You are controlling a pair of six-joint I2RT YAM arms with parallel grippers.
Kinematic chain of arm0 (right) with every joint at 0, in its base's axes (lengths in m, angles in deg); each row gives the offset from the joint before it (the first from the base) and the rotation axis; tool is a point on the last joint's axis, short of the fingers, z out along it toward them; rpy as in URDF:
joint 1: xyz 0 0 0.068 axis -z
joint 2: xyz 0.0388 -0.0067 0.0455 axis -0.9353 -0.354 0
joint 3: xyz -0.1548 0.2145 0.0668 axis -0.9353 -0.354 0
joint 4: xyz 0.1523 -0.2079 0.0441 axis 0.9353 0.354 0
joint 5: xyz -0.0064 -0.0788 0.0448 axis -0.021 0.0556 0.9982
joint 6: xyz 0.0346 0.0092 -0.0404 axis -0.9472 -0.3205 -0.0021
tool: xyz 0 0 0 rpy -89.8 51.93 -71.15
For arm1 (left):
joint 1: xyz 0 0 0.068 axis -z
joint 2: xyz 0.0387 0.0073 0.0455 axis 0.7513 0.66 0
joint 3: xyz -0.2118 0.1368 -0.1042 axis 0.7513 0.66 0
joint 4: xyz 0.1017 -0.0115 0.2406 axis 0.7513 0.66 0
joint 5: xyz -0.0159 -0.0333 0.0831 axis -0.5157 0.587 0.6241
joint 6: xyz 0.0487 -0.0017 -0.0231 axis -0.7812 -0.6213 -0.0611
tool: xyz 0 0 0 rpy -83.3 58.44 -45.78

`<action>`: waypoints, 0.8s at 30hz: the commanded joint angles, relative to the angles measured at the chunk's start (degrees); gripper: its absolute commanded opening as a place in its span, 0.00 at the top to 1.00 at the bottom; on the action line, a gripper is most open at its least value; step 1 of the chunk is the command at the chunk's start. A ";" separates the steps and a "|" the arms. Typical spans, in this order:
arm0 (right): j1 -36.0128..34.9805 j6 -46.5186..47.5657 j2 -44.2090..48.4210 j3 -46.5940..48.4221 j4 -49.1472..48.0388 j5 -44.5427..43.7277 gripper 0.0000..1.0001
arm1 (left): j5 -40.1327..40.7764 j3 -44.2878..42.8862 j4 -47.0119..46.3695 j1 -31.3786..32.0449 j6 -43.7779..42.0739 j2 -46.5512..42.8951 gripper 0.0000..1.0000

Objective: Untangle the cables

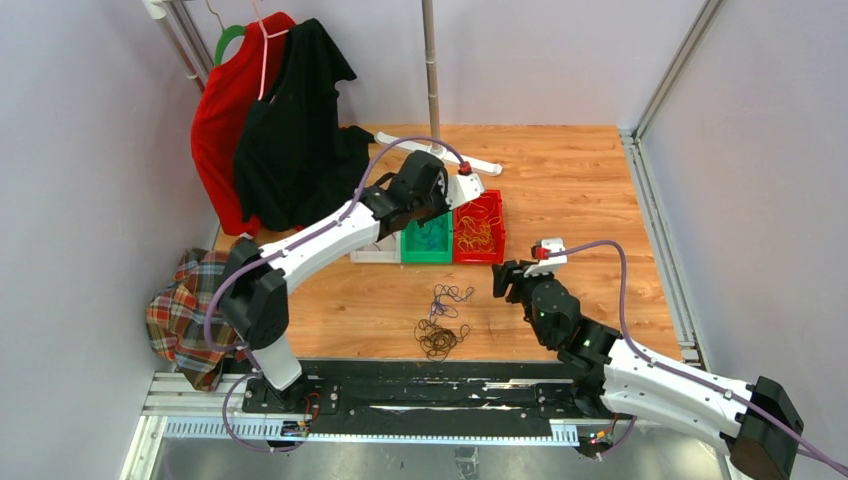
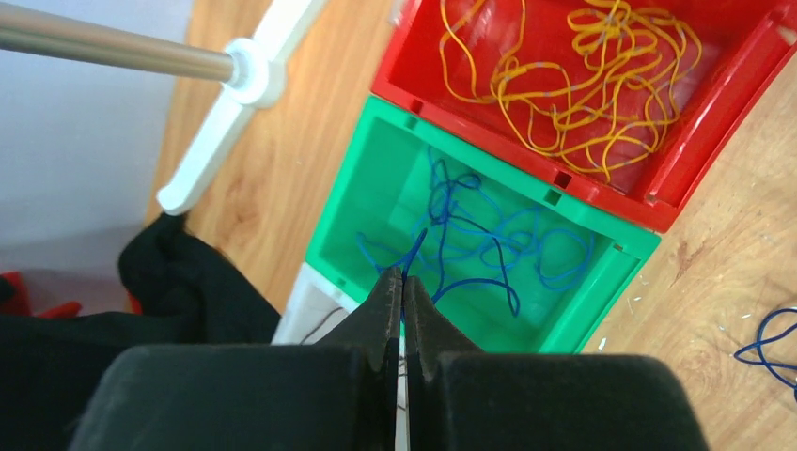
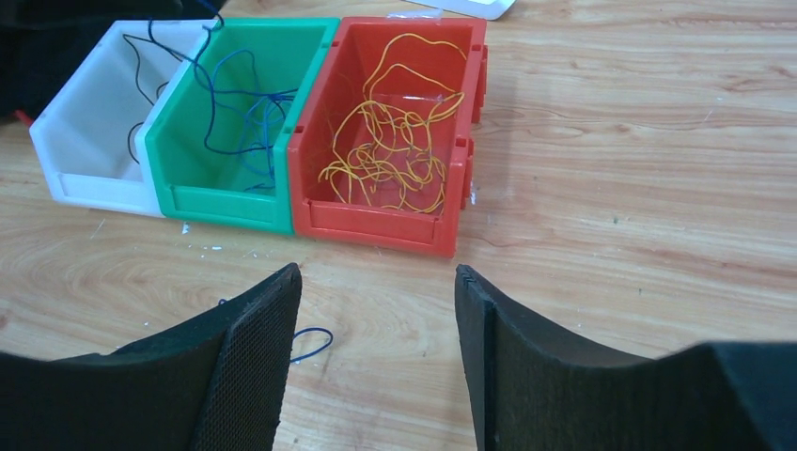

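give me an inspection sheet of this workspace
surface: wooden tabletop
job's things: yellow-orange wires in red plastic bin; blue wires in green plastic bin; black wire in white plastic bin; dark tangled bundle on table
clutter: plaid cloth at left edge
grippers: left end effector shut on one blue wire over green bin; right end effector open, empty
cables: purple hoses on both arms
surroundings: red garment, black garment, metal pole

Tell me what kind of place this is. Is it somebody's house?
Probably a robot test lab, not a house. Two white-and-black robot arms are bolted to a metal rail, plain grey walls box in the wooden tabletop, and red, green and white plastic bins hold sorted thin wires.
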 commanded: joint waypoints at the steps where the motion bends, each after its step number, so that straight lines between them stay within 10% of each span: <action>1: 1.43 -1.22 0.81 -0.64 1.20 0.12 0.40 | 1.38 -2.59 2.68 -0.12 0.62 3.67 1.00; 24: 4.63 -1.83 1.15 1.27 3.13 3.55 0.43 | -1.03 -4.06 -2.38 -2.25 3.20 19.22 0.99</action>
